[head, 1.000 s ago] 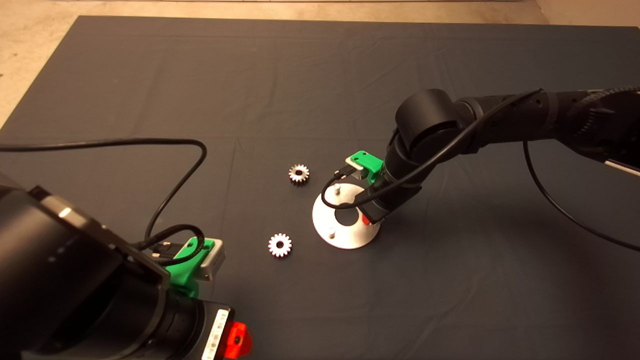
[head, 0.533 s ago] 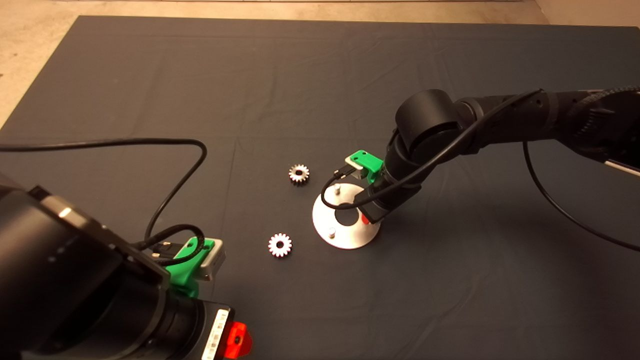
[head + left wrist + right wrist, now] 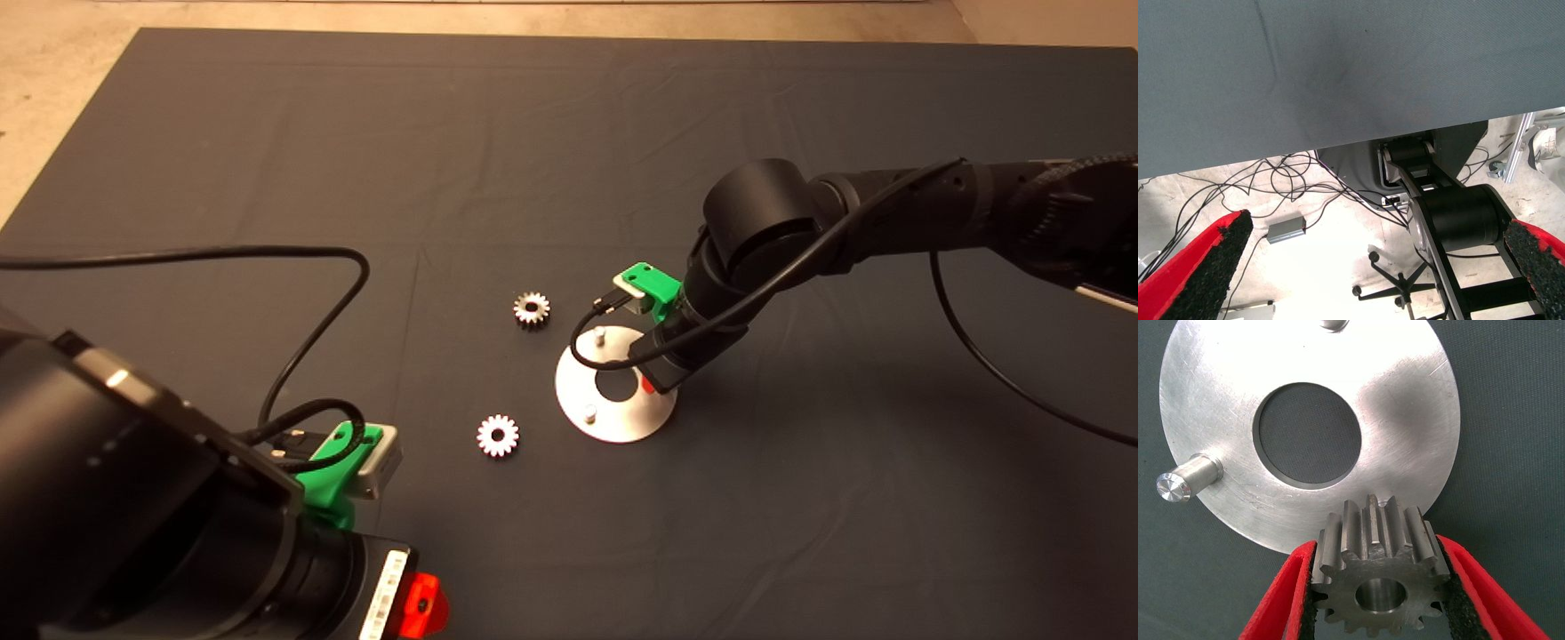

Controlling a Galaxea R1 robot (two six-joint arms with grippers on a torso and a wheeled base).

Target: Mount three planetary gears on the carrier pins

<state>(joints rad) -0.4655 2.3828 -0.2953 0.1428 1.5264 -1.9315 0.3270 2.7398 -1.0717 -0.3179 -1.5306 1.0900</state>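
The right gripper [image 3: 1375, 600] was down over the disc [image 3: 622, 418] near the middle of the mat [image 3: 569, 133], its red fingers [image 3: 1281, 600] clamped on one planetary gear [image 3: 1375, 583], held just above the disc's rim. Two carrier pins [image 3: 589, 412] stood bare on the disc. Two more gears [image 3: 532, 308] lay on the mat beside the disc, toward the left edge. The left gripper [image 3: 1365, 267] waited at the mat's near-left corner, jaws spread wide, holding nothing.
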